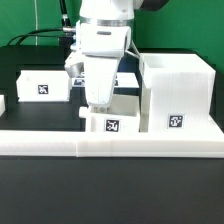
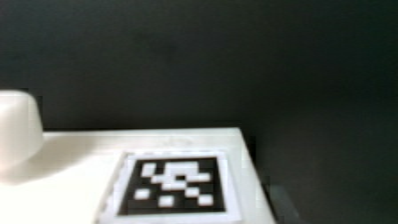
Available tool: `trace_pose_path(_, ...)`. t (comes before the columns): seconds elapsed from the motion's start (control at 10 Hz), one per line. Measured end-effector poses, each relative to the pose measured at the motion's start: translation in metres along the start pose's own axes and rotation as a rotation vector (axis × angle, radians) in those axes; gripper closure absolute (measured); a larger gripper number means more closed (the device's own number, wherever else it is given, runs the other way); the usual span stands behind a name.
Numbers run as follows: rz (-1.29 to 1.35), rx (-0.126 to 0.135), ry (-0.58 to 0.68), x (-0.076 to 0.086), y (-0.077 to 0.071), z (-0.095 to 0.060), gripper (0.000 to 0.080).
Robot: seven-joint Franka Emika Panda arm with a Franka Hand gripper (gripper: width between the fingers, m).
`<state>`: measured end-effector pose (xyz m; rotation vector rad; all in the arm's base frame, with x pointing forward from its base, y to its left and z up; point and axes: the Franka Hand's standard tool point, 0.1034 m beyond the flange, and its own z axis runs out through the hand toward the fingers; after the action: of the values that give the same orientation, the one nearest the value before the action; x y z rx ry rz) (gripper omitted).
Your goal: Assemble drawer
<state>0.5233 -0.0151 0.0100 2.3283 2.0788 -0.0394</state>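
The drawer's large white cube housing (image 1: 176, 92) stands at the exterior view's right with a marker on its front. A small white tray box (image 1: 113, 123) with a marker sits just to its left, against the border bar. A second tray box (image 1: 44, 85) stands further left. My gripper (image 1: 97, 103) reaches straight down at the left end of the middle tray box; its fingertips are hidden there. In the wrist view a white marked surface (image 2: 175, 185) fills the near field, with a rounded white part (image 2: 15, 135) beside it. No fingers show there.
A long low white border bar (image 1: 110, 141) runs along the front of the black table. Another white part (image 1: 2, 103) shows at the far left edge. Cables hang behind the arm.
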Motion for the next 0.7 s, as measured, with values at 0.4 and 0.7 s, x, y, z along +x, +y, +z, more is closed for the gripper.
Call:
trace_pose_path(0.4, 0.023, 0.002, 0.001, 0.0016, 0.0006, -0.0007, 0.0757)
trace_pose_path(0.7, 0.029, 0.003, 0.001, -0.0003, 0.0005, 0.0, 0.0757)
